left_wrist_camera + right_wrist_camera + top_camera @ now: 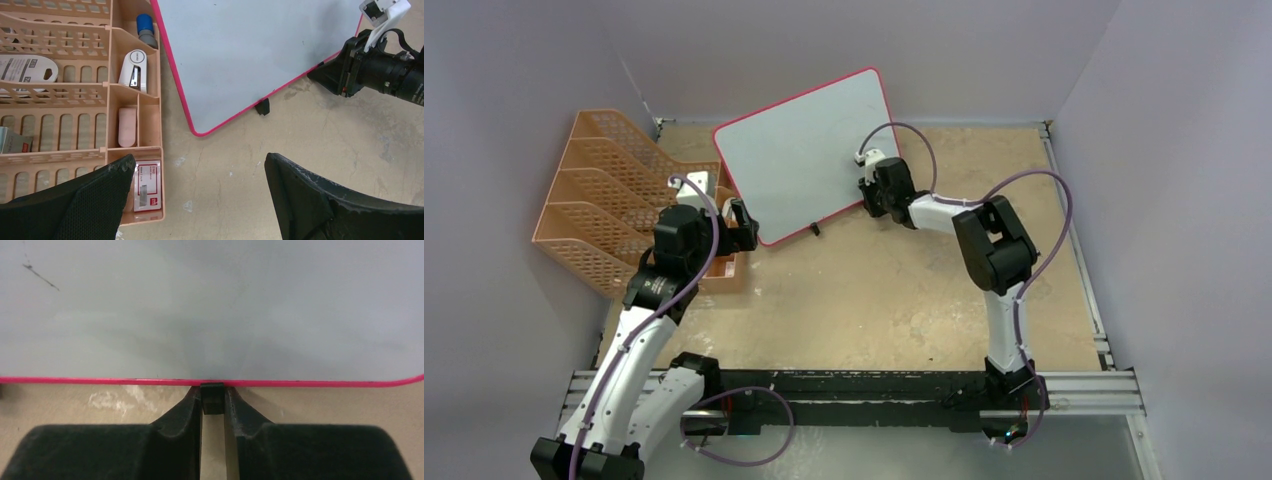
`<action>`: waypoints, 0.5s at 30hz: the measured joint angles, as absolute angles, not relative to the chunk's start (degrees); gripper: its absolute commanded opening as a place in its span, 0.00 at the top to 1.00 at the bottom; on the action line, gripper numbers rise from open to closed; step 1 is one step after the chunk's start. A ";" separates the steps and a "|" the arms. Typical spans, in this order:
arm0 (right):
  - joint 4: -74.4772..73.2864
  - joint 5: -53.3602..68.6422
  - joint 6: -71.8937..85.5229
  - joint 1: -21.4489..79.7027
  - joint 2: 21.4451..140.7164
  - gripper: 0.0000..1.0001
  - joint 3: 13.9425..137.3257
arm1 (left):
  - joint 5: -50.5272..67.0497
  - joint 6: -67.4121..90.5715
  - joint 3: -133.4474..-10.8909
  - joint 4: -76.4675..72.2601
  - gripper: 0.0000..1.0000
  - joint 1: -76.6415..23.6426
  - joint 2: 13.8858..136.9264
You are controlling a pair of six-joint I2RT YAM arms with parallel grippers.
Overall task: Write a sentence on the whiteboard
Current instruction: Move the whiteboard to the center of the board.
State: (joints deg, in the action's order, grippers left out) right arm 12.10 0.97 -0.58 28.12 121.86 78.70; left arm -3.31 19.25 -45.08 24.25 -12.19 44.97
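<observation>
Left of the whiteboard (pixel 809 160) stands the orange file rack (pixel 614 200), its near corner just beside the board's left frame edge. Its front compartments hold a white stapler (pixel 134 70), a pink block (pixel 127 127) and a blue-capped item (pixel 145 27) that cannot be identified. The left gripper (pixel 200 167) hangs over bare table just off the board's near-left corner, with its jaws spread wide and nothing between them. The whiteboard occupies the far middle of the table, turned at an angle with its far-right corner nearest the back wall. It does not lie flat but is propped up. No sentence is legible on it; only one short dark stroke (pixel 40 277) shows on the face. A second foot (pixel 262 106) projects from the near frame edge, free of any contact. At the board's right end of that same edge, the right gripper (pixel 213 396) is closed onto the black foot (pixel 212 402), one finger against each side. The board is judged light, stiff and thin, with a smooth face that would offer the fingers little friction. The foot is a small purchase, so the panel is likely to pivot about it under load. The frame edge or the feet are the preferred hold points, keeping the writing face untouched.
</observation>
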 measured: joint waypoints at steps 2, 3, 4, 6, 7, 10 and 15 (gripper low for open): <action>13.17 0.89 -0.89 28.29 120.51 1.00 76.31 | -3.31 19.25 -45.08 24.25 0.00 -12.19 44.80; 13.47 0.73 -0.91 28.51 119.46 1.00 74.81 | -3.31 19.25 -45.08 24.25 0.00 -12.19 44.64; 13.61 0.40 -0.86 28.75 118.26 1.00 73.12 | -3.31 19.25 -45.08 24.25 0.00 -12.19 44.47; 13.65 -0.49 -0.60 29.21 115.46 1.00 69.34 | -3.31 19.25 -45.08 24.27 0.00 -12.19 44.01; 13.72 -0.91 -0.43 29.43 113.89 1.00 67.24 | -3.31 19.25 -45.08 24.29 0.00 -12.19 43.68; 13.50 -2.09 0.45 30.20 109.62 1.00 61.93 | -3.40 19.27 -45.08 24.53 0.00 -12.19 42.30; 12.49 -3.49 1.72 31.70 103.00 1.00 54.70 | -4.01 19.29 -45.56 25.80 0.00 -12.19 39.68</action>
